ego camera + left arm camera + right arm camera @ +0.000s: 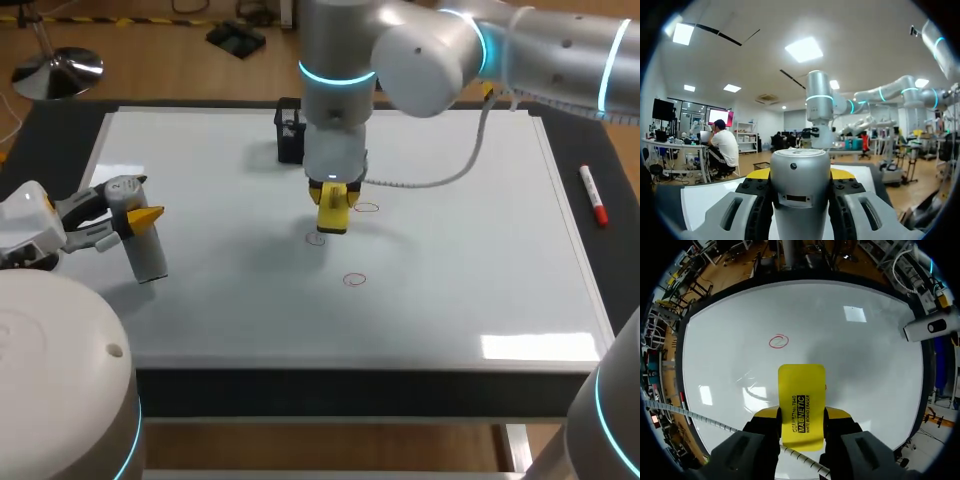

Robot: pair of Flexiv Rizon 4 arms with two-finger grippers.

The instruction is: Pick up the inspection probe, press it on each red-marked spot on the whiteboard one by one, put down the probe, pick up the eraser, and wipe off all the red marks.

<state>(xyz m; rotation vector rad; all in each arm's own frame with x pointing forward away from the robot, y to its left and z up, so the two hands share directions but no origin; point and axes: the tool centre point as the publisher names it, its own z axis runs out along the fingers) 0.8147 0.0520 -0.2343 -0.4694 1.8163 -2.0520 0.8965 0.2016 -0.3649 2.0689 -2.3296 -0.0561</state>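
Note:
My right gripper (332, 198) hangs over the middle of the whiteboard (480, 250), shut on the yellow eraser (332, 215), which points down at the board. A faint red mark (316, 239) lies just under the eraser. A second red circle (368, 208) is beside it and a third (354, 280) nearer the front. In the right wrist view the eraser (801, 400) sits between the fingers of the gripper (801, 416), with one red circle (778, 341) ahead. My left gripper (135, 220) stays at the board's left, shut on the grey probe (145, 248); the probe (800, 190) shows in the lower middle of the left wrist view.
A black holder (290, 135) stands at the back of the board, behind the right gripper. A red marker (593, 195) lies on the dark table right of the board. A coiled cable (440, 180) hangs from the right arm over the board.

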